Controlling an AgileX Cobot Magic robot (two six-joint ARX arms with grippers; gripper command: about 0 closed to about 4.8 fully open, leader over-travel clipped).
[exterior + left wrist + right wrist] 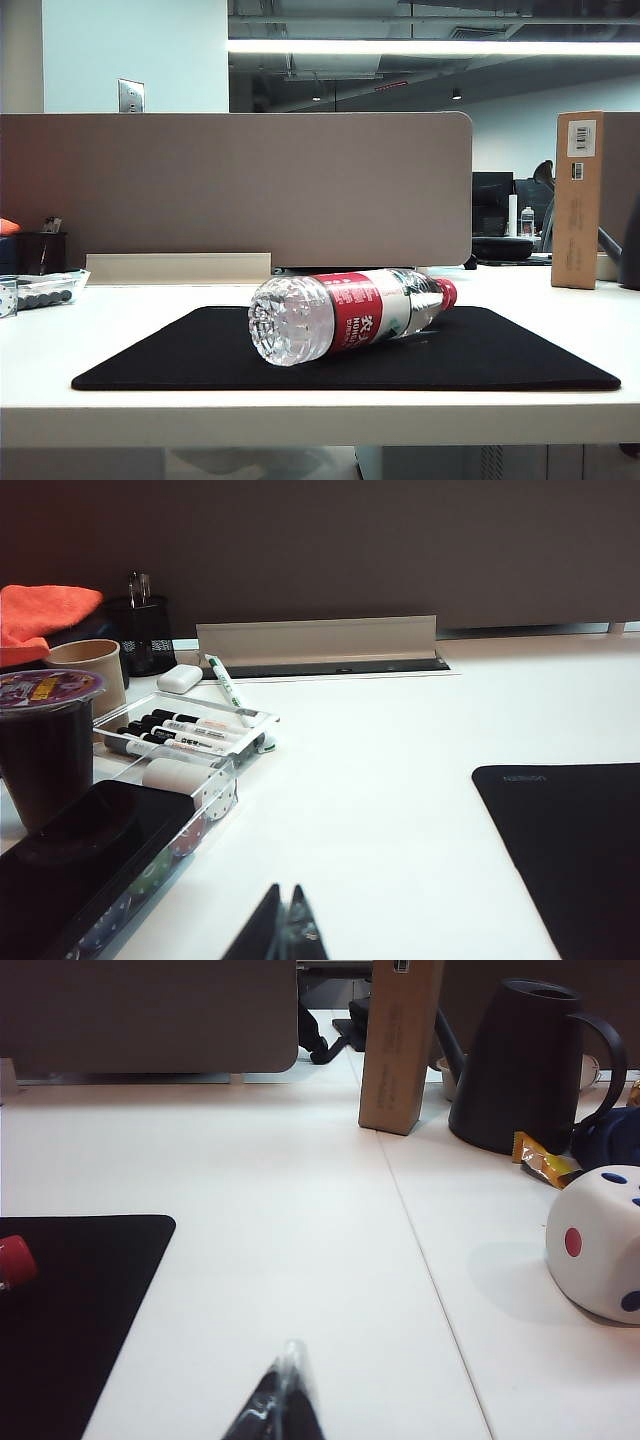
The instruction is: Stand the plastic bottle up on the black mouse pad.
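The plastic bottle [345,312] lies on its side on the black mouse pad [150,358], clear ribbed base toward the camera, red cap toward the back right. Only its red cap [14,1262] shows in the right wrist view, over the pad's corner [80,1300]. My left gripper [286,892] is shut and empty, well above the white desk beside the pad's left edge [570,850]. My right gripper [290,1348] is shut and empty, over bare desk off the pad's right side. Neither gripper appears in the exterior view.
By the left gripper: a clear tray of markers [185,738], a dark cup [45,750], a black phone [80,860]. By the right gripper: a cardboard box [400,1045], a black jug [525,1065], a large white die [598,1242]. A grey partition [235,190] stands behind the desk.
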